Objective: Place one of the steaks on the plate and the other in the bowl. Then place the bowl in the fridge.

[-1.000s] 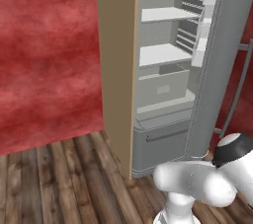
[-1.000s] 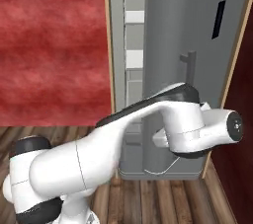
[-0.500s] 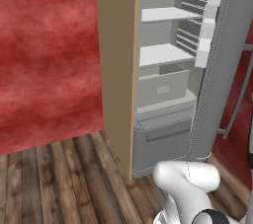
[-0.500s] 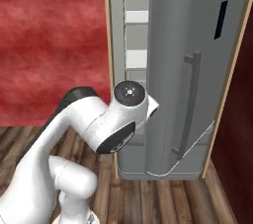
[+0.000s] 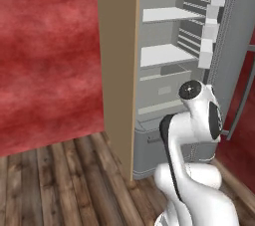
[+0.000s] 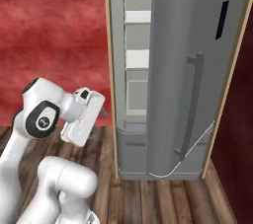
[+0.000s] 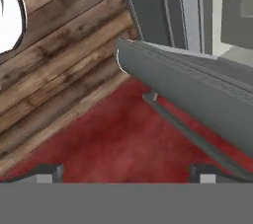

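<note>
The fingers (image 7: 48,170) are standing wide apart and gripping nothing, with only red wall showing between them. The gripper (image 7: 126,171) is pointing down and sideways at the foot of the fridge (image 5: 164,56), which is standing open just ahead of the folded arm, its pale shelves facing the base. Its door (image 7: 197,94) is lying beyond and above the fingertips in the hand view, lower edge slanting across, and the bar handle (image 7: 192,136) is running along it. I cannot tell where the bowl is, so any reach inside is waiting on that.
</note>
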